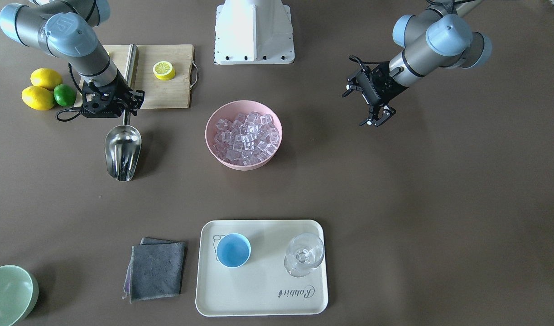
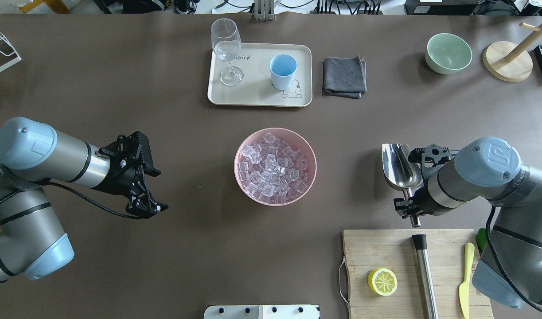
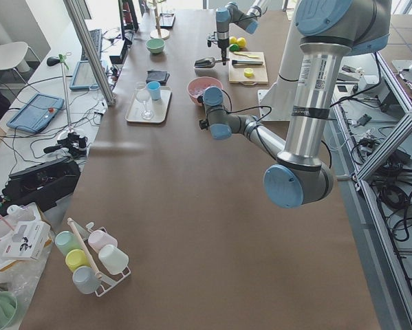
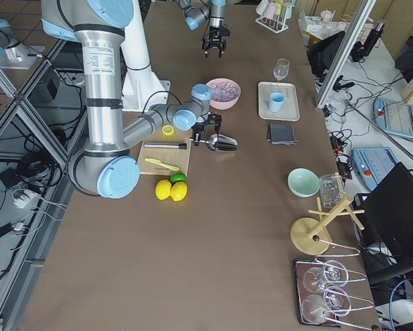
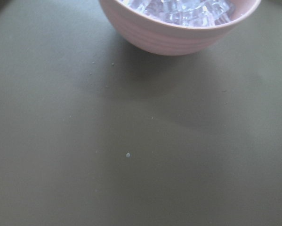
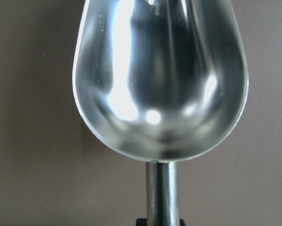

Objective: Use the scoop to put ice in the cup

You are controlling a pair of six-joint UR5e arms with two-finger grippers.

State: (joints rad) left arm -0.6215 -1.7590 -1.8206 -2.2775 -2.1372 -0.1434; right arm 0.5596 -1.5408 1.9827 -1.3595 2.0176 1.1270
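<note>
The steel scoop (image 1: 122, 151) lies bowl-up out from the cutting board, its bowl empty in the right wrist view (image 6: 159, 80). My right gripper (image 1: 125, 106) is shut on its thin handle; it also shows in the overhead view (image 2: 410, 208) with the scoop (image 2: 400, 166). The ice (image 2: 274, 165) fills a pink bowl (image 2: 248, 186) mid-table. The light-blue cup (image 2: 282, 71) stands empty on a cream tray (image 2: 257, 99) beyond the bowl. My left gripper (image 2: 150, 208) is open and empty, left of the bowl, which shows in its wrist view (image 5: 178, 37).
A clear stemmed glass (image 2: 226, 48) stands on the tray beside the cup. A grey cloth (image 2: 345, 76) and a green bowl (image 2: 448, 53) lie to the tray's right. A cutting board (image 2: 386, 252) bears a lemon half (image 2: 382, 282), a steel cylinder (image 2: 426, 274) and a yellow knife (image 2: 465, 279).
</note>
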